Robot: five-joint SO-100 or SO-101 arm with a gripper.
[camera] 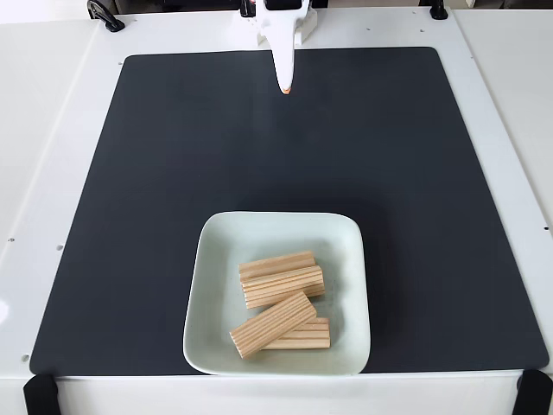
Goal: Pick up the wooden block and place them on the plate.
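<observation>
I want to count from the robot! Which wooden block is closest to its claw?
The top block on the plate: it lies nearest the gripper, the other three below it.

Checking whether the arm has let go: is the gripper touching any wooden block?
Apart. The fixed view shows the gripper at the mat's far edge, bare mat between it and the wooden blocks on the plate.

Bare black mat [173, 173] all round; four wooden blocks [281, 298] crowd the plate [216, 285].

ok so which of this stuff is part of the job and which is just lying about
Job:
- four wooden blocks, all on the plate
- plate
- pincer, at the mat's far edge, holding nothing

Lying about:
- black mat
- white table
- black clamps at the corners
</observation>
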